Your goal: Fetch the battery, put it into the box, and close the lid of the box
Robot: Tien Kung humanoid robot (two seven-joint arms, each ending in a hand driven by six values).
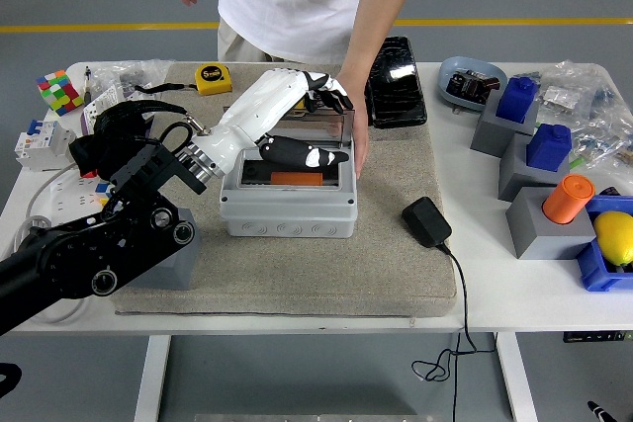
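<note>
The orange battery (297, 178) lies inside the grey box (287, 212) on the tan mat. The box's clear lid (318, 128) stands upright at its back edge. My left hand (334, 126) is white with black fingertips. It is raised above the box, open and empty, with its fingers (318, 86) at the lid's top edge and its thumb (307, 155) over the box opening. A person at the far side rests a hand (354, 126) against the box's right side.
A black power adapter (426, 221) with its cable lies right of the box. A black tray (396, 81) and a yellow tape measure (214, 77) lie behind. Grey and blue blocks (539, 160) stand at the right, a puzzle cube (58, 91) at the far left.
</note>
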